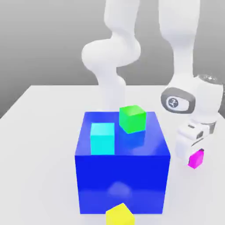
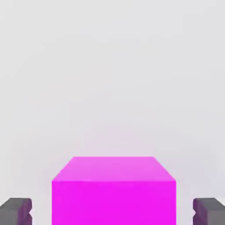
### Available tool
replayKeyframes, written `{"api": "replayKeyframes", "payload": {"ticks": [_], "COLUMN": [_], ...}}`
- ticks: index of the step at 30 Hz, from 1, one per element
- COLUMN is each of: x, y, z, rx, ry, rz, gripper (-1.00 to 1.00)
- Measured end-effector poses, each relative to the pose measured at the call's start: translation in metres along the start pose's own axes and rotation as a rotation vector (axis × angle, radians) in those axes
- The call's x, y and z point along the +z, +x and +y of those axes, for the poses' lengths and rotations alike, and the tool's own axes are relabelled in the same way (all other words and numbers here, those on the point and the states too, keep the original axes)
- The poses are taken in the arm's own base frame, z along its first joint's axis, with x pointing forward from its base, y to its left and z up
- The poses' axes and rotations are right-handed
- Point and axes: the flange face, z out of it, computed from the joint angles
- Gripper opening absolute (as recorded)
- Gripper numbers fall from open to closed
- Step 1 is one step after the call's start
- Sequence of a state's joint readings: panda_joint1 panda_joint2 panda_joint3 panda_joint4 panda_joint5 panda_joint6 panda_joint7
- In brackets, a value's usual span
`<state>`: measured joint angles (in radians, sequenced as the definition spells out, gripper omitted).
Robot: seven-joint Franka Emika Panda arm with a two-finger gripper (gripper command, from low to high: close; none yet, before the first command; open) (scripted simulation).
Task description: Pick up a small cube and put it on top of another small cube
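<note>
Exterior view: a white, smooth-shelled arm [image 1: 115, 61] bends down to the exterior view's right of a large glossy blue cube [image 1: 122, 176], whose faces mirror what stands on it. On the blue cube's flat top sit a small matte green cube [image 1: 132, 118] and, toward the exterior view's left of it, a cyan cube [image 1: 102, 138]; the two are near one another but apart. A small yellow cube [image 1: 119, 215] lies on the pale grey table [image 1: 39, 145] just in front of the blue cube's lower edge. The gripper [image 1: 194, 154] points downward, with the small magenta cube [image 1: 196, 159] at its tips, low beside the blue cube and well below the green one.

Hand view: the magenta cube [image 2: 114, 193] shows a flat, evenly coloured top and a sharp-edged front face, casting a faint pink tint on the table beyond. Two dark grey, blocky fingertips [image 2: 16, 211] flank it, each with a visible gap to the cube's side. The jaws thus stand slightly wider than the cube; whether they grip it cannot be told.
</note>
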<state>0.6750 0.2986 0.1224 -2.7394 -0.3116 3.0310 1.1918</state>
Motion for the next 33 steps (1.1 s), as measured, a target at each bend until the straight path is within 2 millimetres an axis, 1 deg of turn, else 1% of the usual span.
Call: {"api": "replayKeyframes", "payload": {"ticks": [2, 3, 4, 6, 10, 11, 16, 20, 24, 26, 28, 31, 32, 33], "x": [0.0, 0.004, 0.001, -0.014, -0.05, -0.06, -0.12, -0.172, -0.225, -0.251, -0.277, -0.313, -0.311, -0.302], "y": [0.0, 0.0, 0.0, 0.0, 0.0, 0.004, 0.055, 0.089, 0.112, 0.118, 0.119, 0.114, 0.113, 0.113], "z": [0.0, 0.0, 0.0, -0.001, 0.0, 0.002, 0.031, 0.068, 0.116, 0.143, 0.171, 0.212, 0.218, 0.221], "rx": [0.0, 0.0, 0.0, 0.0, 0.0, 0.004, 0.045, 0.074, 0.108, 0.126, 0.144, 0.172, 0.177, 0.18], "ry": [0.001, 0.0, 0.0, 0.001, -0.001, -0.002, 0.002, 0.007, 0.009, 0.009, 0.008, 0.004, 0.004, 0.003], "rz": [0.0, 0.001, 0.001, 0.0, 0.002, 0.002, -0.003, -0.006, -0.006, -0.005, -0.004, -0.002, -0.001, -0.001], "gripper": [-1.0, -1.0, -1.0, -1.0, -1.0, -1.0, -1.0, -1.0, -1.0, -1.0, -1.0, -1.0, -1.0, -1.0]}}
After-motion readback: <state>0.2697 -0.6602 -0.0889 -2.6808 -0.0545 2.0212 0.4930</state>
